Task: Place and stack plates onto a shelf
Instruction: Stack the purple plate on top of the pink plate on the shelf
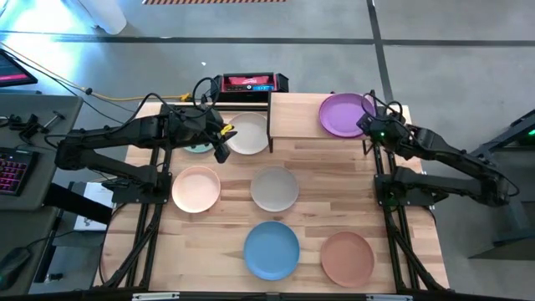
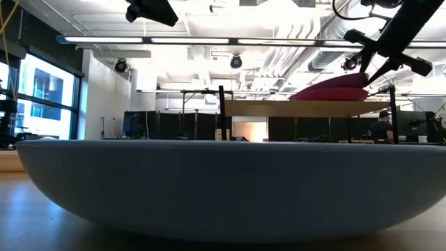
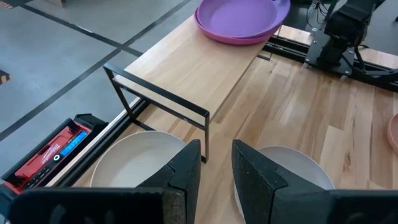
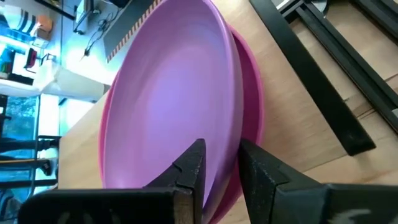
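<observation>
High view: right end effector (image 1: 370, 123) sits at the near rim of the purple plate (image 1: 345, 114), at the shelf's right end. Right wrist view shows its two fingers (image 4: 189, 168) a narrow gap apart with the purple plate's rim (image 4: 233, 93) running into that gap; whether they actually pinch it, cannot tell. Purple plate lies tilted on top of the magenta plate (image 4: 249, 112), both on the shelf (image 1: 292, 117).

Left end effector (image 1: 222, 142) hovers between the teal plate (image 1: 197, 147) and the cream-white plate (image 1: 248, 134), near the shelf's left end. Fingers (image 3: 186, 177) narrow gap, nothing between them. Left wrist view looks past them to the shelf's black leg frame (image 3: 158, 99), cream-white plate below.

On the desk (image 1: 401, 242): peach-pink plate (image 1: 196, 188) left, grey plate (image 1: 274, 188) centre, blue plate (image 1: 272, 250) near front, terracotta brown plate (image 1: 347, 258) front right. Red box (image 1: 248, 84) behind the desk's far edge.

Low view: blue plate (image 2: 223, 188) fills the foreground, shelf (image 2: 306, 108) beyond with the two stacked plates on it.
</observation>
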You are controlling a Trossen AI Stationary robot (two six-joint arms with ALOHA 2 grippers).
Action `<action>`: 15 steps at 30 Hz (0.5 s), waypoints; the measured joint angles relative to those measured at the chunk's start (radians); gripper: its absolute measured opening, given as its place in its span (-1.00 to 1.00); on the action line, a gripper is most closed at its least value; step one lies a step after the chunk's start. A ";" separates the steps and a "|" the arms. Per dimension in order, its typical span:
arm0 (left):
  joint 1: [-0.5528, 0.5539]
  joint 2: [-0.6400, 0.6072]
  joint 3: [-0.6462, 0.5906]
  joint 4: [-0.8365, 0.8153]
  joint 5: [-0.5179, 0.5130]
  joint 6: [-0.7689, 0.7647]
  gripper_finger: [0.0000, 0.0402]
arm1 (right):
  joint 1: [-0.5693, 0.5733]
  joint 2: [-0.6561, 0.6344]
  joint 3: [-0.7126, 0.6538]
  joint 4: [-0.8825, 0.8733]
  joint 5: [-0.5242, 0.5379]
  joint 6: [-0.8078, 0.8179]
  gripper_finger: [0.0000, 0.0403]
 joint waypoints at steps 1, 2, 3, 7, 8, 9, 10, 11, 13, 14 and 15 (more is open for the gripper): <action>0.005 0.000 0.000 0.000 0.000 0.000 -0.61 | 0.000 -0.006 0.000 -0.002 -0.004 0.000 -0.66; 0.010 0.000 0.000 0.000 0.000 -0.001 -0.61 | 0.000 -0.012 0.000 -0.005 -0.009 0.000 -0.66; 0.015 0.000 0.000 0.000 0.000 -0.001 -0.61 | 0.000 -0.018 0.000 -0.012 -0.016 0.000 -0.66; 0.028 0.000 0.000 0.001 0.002 -0.002 -0.61 | 0.000 -0.038 0.000 -0.047 -0.047 0.020 -0.66; 0.030 0.000 0.000 0.001 0.003 -0.002 -0.61 | 0.000 -0.041 0.000 -0.051 -0.056 0.027 -0.66; 0.034 0.000 0.000 0.002 0.004 -0.002 -0.61 | 0.000 -0.044 0.000 -0.051 -0.061 0.028 -0.66; 0.036 0.000 0.000 0.004 0.004 -0.002 -0.61 | 0.000 -0.044 0.000 -0.049 -0.062 0.029 -0.66; 0.040 0.000 0.000 0.007 0.004 -0.002 -0.61 | 0.000 -0.044 0.000 -0.048 -0.060 0.029 -0.66; 0.045 0.000 0.000 0.011 0.004 -0.002 -0.61 | -0.001 -0.044 0.000 -0.043 -0.039 0.032 -0.66; 0.048 0.000 0.000 0.018 0.004 -0.001 -0.61 | -0.004 -0.043 0.000 -0.034 -0.027 0.034 -0.66; 0.052 0.000 0.000 0.027 0.004 -0.001 -0.61 | -0.008 -0.039 0.000 -0.023 -0.021 0.036 -0.66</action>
